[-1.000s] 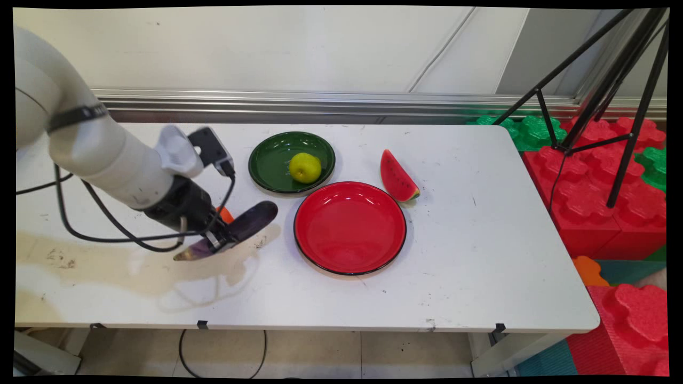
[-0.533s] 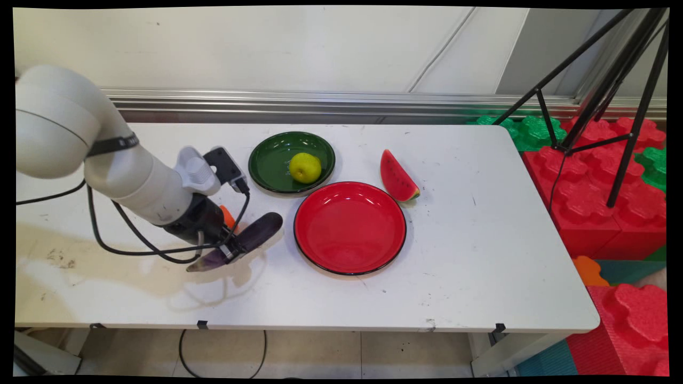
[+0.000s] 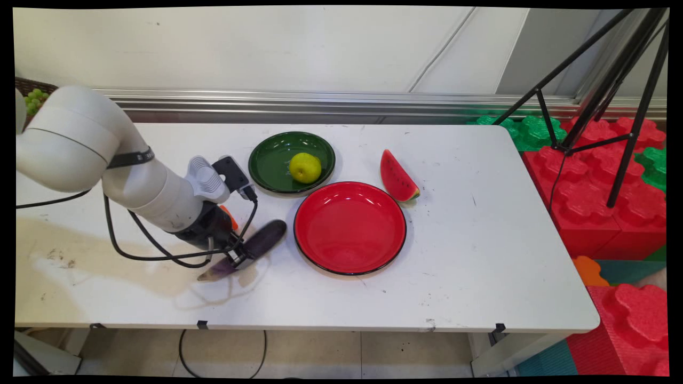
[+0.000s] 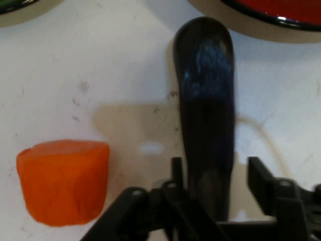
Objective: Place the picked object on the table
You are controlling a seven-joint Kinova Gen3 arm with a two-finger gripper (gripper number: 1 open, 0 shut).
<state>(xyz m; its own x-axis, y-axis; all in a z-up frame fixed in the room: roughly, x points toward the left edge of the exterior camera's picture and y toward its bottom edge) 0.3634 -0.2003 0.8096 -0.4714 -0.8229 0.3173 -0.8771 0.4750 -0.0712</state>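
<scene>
Hand view puts you right over a dark purple eggplant (image 4: pixel 206 110), which runs lengthwise up the middle of the frame between your end effector's (image 4: pixel 213 173) two fingers. One finger (image 4: pixel 176 170) presses against its side; the other (image 4: pixel 261 175) stands a little off it, as your grip is opening to release it. Beside the eggplant lies an orange carrot chunk (image 4: pixel 64 182), apart from it, on the white counter (image 4: pixel 125 65).

Main view shows your end effector (image 3: pixel 238 260) low at the counter's (image 3: pixel 480 266) left part, around the eggplant's (image 3: pixel 264 240) middle, with its rounded end pointing toward a red plate (image 3: pixel 349 228) just beside it. Behind the arm, the carrot chunk (image 3: pixel 230 216) peeks out. Farther back sits a green plate (image 3: pixel 272 160) holding a yellow-green apple (image 3: pixel 305 167). To the right of it, a watermelon slice (image 3: pixel 397 177) lies beside the red plate's far rim.
</scene>
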